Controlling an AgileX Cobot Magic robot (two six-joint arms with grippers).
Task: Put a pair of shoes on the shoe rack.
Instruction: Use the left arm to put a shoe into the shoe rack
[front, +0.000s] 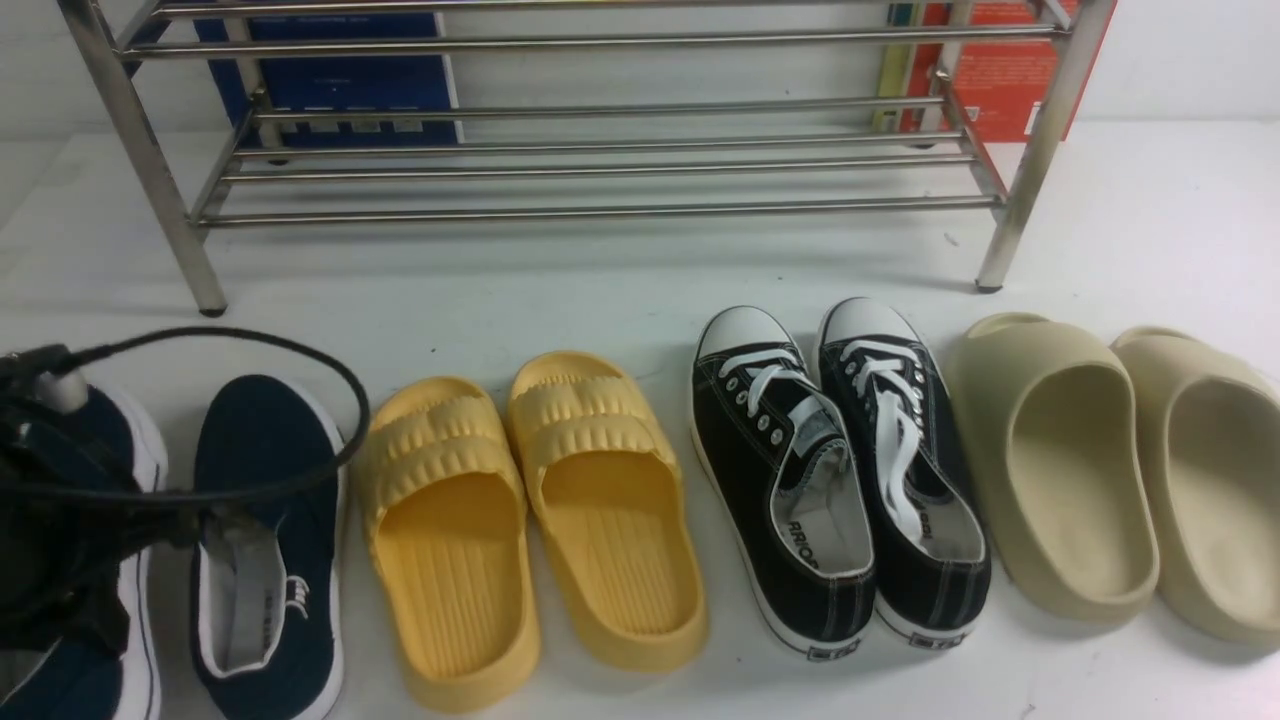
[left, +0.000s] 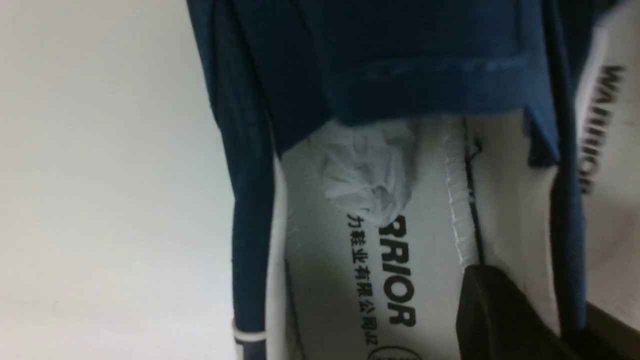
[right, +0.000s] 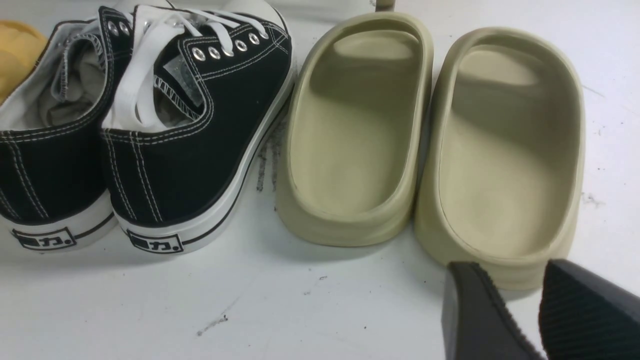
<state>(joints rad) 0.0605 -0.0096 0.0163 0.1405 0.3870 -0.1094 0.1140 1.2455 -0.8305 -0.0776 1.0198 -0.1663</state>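
Left tool (left: 560, 312): found clenched on the inner wall of the left shoe of the pair, with one finger inside that shoe, as far as could be judged. Pair located at the near left of the surface (front: 600, 300), the left shoe apparently just being lifted, and well apart from the shoe rack (front: 600, 210) at the far side. Right tool (right: 520, 315): recorded released, nothing held, near the beige slides (right: 430, 150). Hazards noted:
- Thin fabric wall could be pulled from the pinch, and the shoe dropped.
- Black cable (front: 300, 365), looped over the right-hand navy shoe, could be snagged.
- Yellow slides (front: 530, 500), just beside, could be dragged.
- Hanging toe could be caught on the rack's front bar.
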